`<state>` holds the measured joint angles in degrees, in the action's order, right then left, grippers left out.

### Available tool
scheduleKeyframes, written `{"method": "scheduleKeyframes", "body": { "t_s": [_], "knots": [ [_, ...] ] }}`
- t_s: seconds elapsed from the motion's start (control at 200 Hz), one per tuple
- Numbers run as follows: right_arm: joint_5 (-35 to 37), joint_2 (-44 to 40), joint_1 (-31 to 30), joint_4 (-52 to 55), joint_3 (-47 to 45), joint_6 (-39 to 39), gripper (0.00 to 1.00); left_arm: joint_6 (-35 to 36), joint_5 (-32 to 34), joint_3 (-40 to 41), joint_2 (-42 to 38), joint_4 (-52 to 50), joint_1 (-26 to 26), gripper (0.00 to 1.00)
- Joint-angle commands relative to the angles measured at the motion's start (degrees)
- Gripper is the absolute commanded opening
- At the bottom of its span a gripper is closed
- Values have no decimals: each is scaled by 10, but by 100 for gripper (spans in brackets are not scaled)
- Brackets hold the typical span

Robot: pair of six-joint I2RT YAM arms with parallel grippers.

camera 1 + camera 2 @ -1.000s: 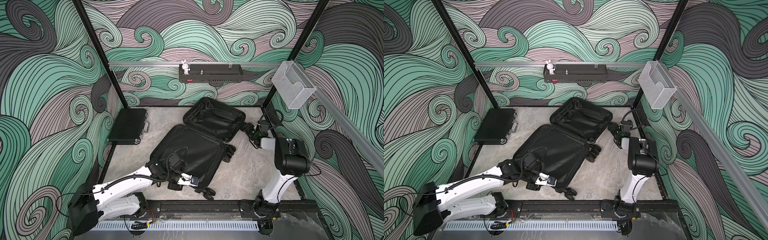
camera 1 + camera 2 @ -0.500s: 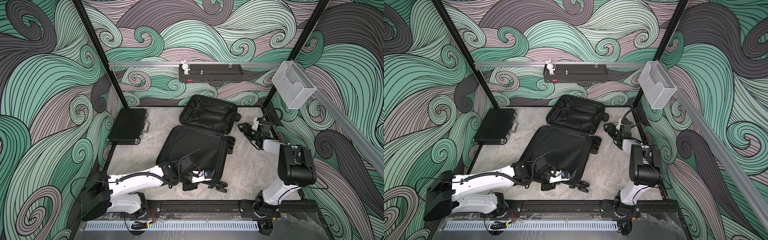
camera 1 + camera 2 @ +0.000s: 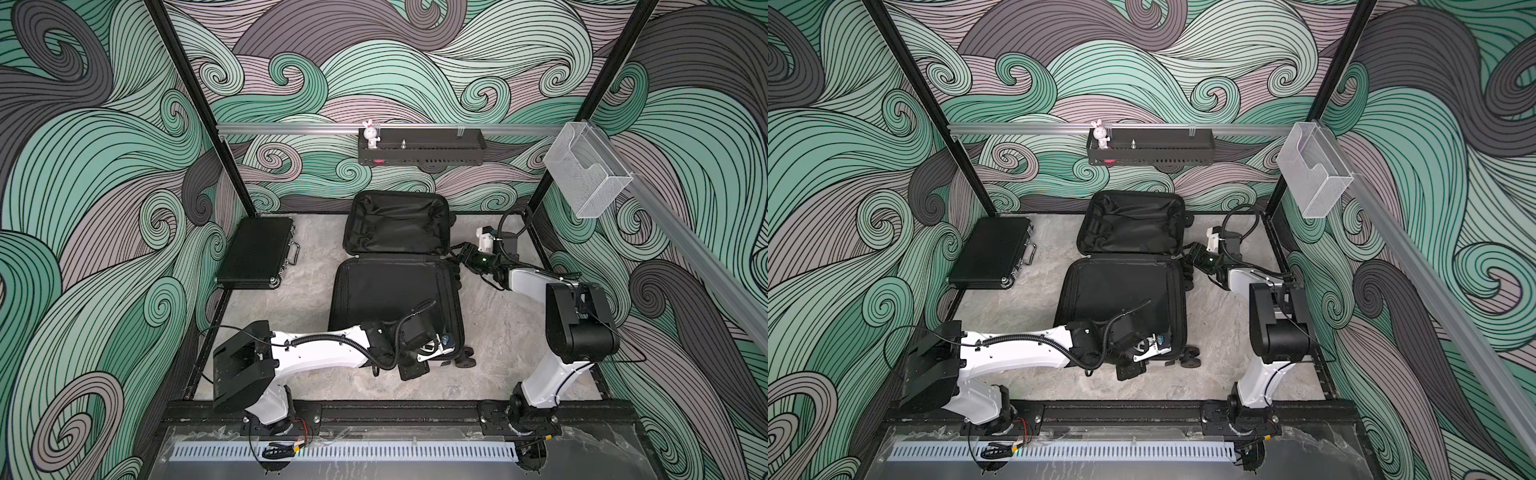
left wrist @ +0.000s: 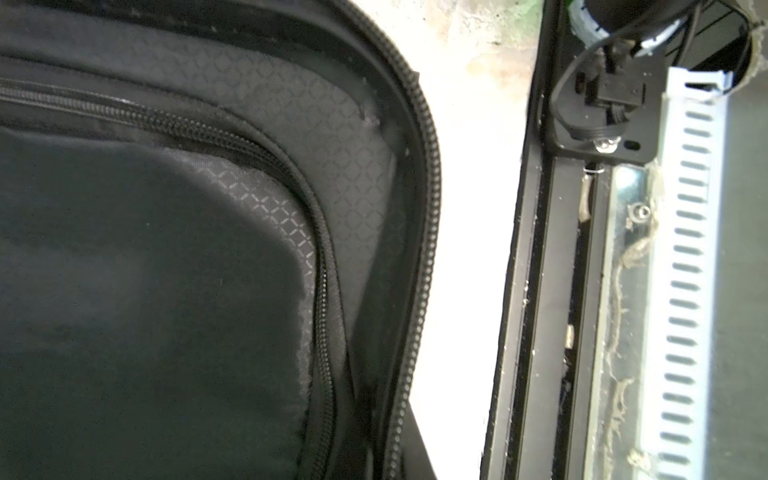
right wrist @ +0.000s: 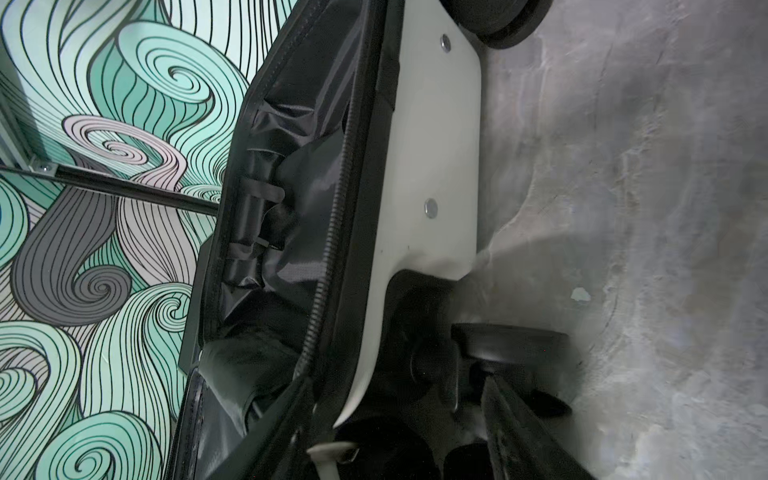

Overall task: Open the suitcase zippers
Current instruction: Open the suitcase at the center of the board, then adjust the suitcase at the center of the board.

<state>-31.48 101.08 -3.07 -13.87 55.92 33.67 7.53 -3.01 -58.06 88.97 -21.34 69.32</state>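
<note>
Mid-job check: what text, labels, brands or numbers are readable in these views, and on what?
No readable text in any view.
Suitcase, briefcase, black shelf, clear holder: no print or logo shows.
Blue tag on the left arm's wrist: too small to read.

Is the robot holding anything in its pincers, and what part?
Cannot tell. The left pincer is shut at the near edge of the suitcase, but the grip itself is hidden. The right pincer sits beside it, with no hold showing.
</note>
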Motion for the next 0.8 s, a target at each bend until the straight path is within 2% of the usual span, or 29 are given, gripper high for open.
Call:
{"method": "scheduleKeyframes", "body": {
  "t_s": [0.0, 0.215, 0.34, 0.435, 0.61, 0.796],
  "knots": [
    [-6, -6, -6, 18, -1, -18, 66, -57, 15, -29, 2, 41, 3, 5],
    [37, -71, -4, 75, -16, -63, 67, -85, 110, -34, -57, 4, -3, 54],
    [54, -123, -3, 113, -21, -89, 69, -107, 142, -49, -113, -49, -35, 69],
    [59, -163, -4, 155, -26, -113, 70, -142, 156, -55, -151, -85, -82, 74],
    [31, -229, -22, 174, -70, -115, 69, -255, 133, -10, -222, -96, -265, 81],
    [74, -280, -45, 259, -87, -154, 69, -336, 13, 36, -230, -92, -459, 81]
  ]
}}
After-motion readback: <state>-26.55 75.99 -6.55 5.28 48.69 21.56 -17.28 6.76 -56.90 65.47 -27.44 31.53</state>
